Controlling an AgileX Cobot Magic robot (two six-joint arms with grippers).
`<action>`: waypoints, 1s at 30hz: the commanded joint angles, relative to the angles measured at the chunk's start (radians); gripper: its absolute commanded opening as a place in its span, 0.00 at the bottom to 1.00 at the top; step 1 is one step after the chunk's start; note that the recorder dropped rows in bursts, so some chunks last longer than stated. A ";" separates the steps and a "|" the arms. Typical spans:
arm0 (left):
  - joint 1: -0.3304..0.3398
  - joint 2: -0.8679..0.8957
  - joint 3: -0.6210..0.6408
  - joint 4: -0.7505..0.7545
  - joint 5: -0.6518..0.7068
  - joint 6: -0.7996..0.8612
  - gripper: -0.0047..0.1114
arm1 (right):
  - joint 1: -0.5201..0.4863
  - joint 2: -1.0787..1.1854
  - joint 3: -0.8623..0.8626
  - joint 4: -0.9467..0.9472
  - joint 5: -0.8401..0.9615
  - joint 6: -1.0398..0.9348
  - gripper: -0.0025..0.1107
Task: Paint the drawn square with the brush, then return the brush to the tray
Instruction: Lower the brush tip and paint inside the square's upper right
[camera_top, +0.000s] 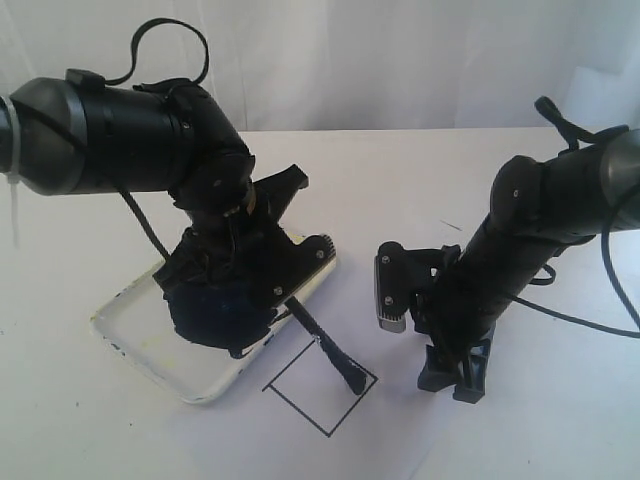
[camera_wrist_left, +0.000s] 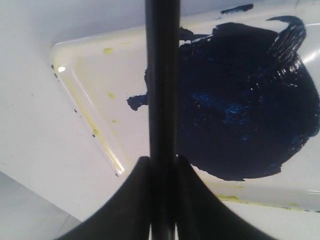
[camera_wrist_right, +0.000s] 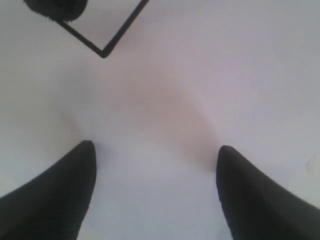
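White tabletop (camera_top: 540, 440): my workspace.
Left gripper (camera_wrist_left: 162, 170): clamps brush (camera_top: 322, 347) over drawn square (camera_top: 320, 390).
Right gripper (camera_wrist_right: 155, 150): spread, idle.
Progress: square looks unpainted; tray (camera_top: 130, 338) return pending.

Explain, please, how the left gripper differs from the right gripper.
The left gripper is shut on the brush; the right gripper is open and empty. The left gripper hangs over the tray, the right gripper over bare paper beside the square. Both are black.
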 joint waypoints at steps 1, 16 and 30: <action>-0.006 0.014 0.005 0.042 0.001 -0.014 0.04 | 0.000 0.012 0.004 -0.004 0.003 0.019 0.59; -0.006 0.015 0.007 0.047 -0.043 -0.065 0.04 | 0.000 0.012 0.004 -0.004 -0.007 0.019 0.59; -0.006 0.042 0.007 0.047 -0.067 -0.065 0.04 | 0.000 0.012 0.004 -0.004 -0.017 0.021 0.59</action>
